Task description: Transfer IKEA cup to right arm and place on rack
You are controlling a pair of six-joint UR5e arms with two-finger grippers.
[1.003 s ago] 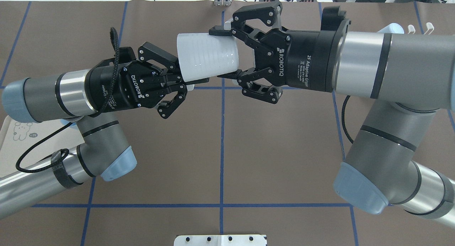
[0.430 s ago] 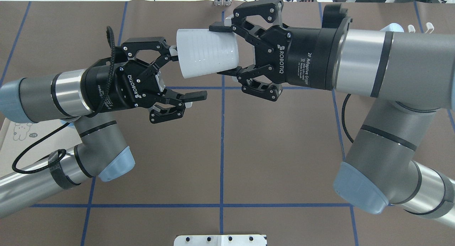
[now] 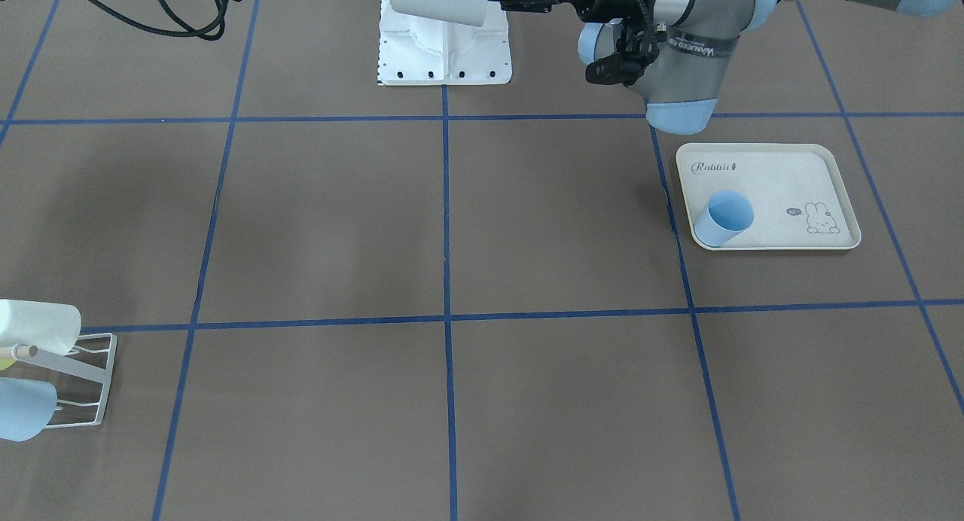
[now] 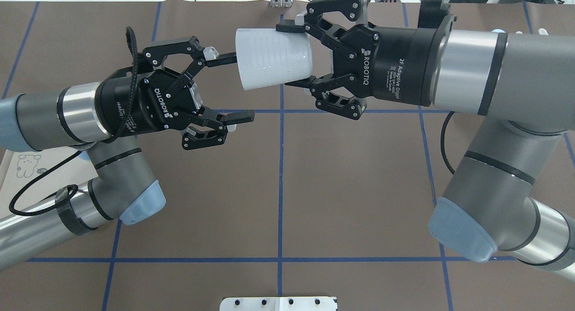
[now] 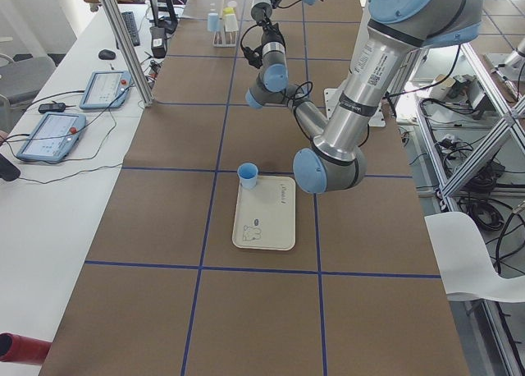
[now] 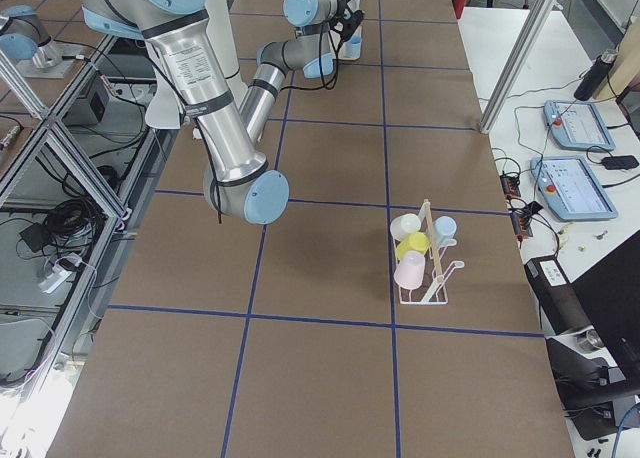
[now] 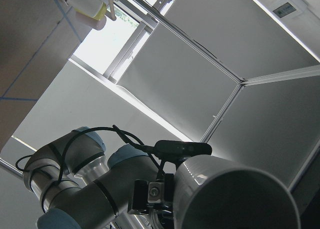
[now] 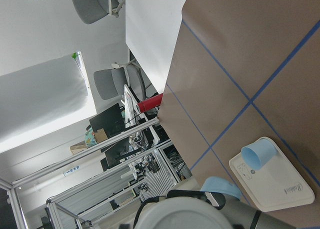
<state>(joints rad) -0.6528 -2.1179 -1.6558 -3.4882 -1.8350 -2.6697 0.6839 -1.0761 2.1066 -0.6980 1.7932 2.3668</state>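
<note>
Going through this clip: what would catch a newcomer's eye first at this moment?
A white ribbed plastic cup hangs in mid-air over the table, lying sideways in the right gripper, with the left gripper open beside it. Off to the robot's right stands a small white wire rack hung with cups; to its left, a pale blue cup sits on a cream rabbit-print tray.
</note>
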